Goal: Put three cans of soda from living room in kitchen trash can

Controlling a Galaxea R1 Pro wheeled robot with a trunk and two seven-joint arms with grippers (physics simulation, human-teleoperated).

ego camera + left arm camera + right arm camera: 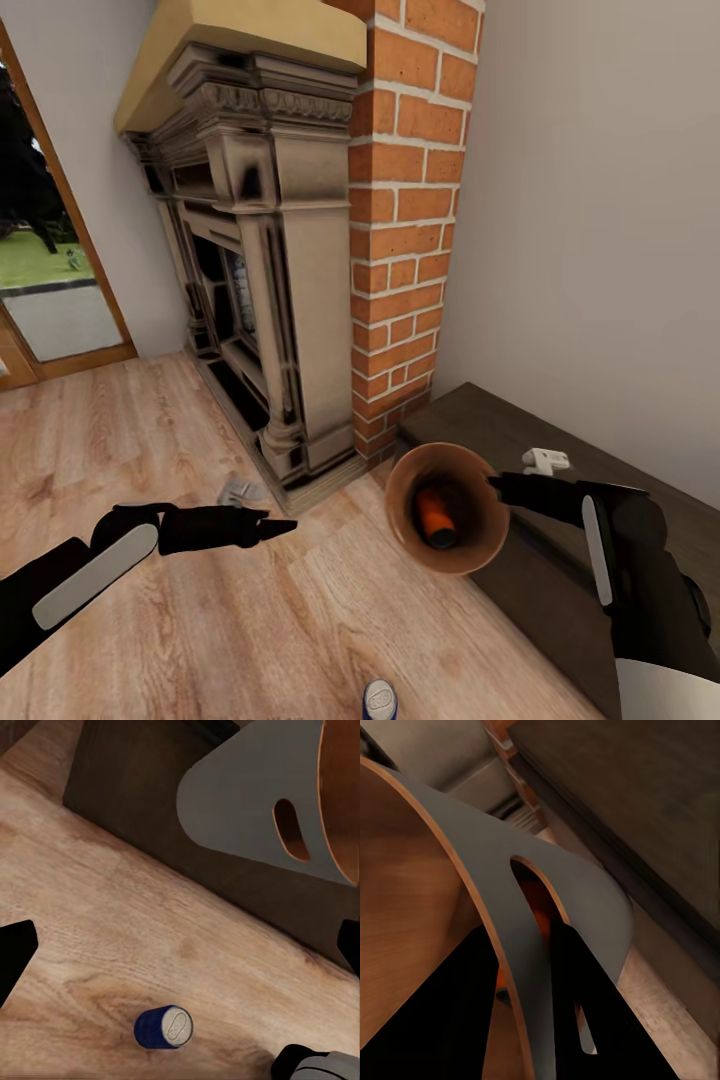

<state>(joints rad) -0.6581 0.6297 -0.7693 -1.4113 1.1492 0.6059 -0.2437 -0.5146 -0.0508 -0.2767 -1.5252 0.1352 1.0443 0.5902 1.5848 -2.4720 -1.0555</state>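
Note:
My right gripper [497,485] is shut on the rim of the copper-coloured trash can [400,500], holding it tilted above the floor, its mouth towards the head camera. One orange soda can [436,515] lies inside it. In the right wrist view my two black fingers [457,1020] pinch the trash can's wall [472,870]. A blue soda can [380,700] rests on the wood floor below, also seen as the blue can [163,1027] in the left wrist view. My left gripper [280,525] hovers open over the floor, left of the bin. The third can is hidden.
A stone fireplace [270,300] and red brick chimney [405,230] stand ahead. A dark low table [560,580] runs along the right wall with a small white object [545,460] on it. A grey crumpled thing [240,490] lies by the hearth. A glass door [50,280] is at far left.

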